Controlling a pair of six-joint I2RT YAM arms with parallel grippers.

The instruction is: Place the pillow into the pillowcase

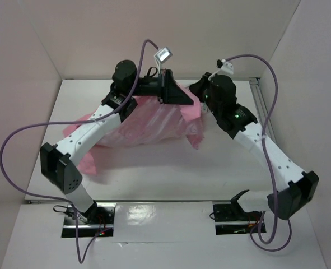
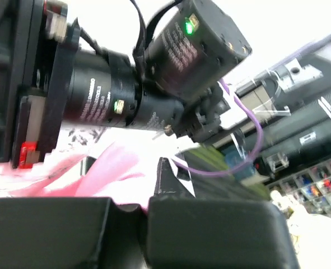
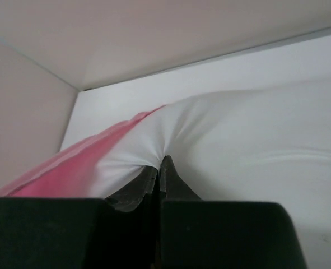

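**A:** What's sitting in the pillowcase right now?

**B:** It's hanging bulged up above the table, under both arms. In the right wrist view the pillow is poking out past the pink edge. The right gripper is pinching a pucker of that white fabric, jaws clamped tight.

**A:** And the left?

**B:** The left gripper is squeezed closed too, with pink cloth bunching right by its tips. That view is blurring though, and the right arm's wrist is filling most of it, so I can't tell if it's gripping cloth. The arms are hiding how deep the pillow is sitting.
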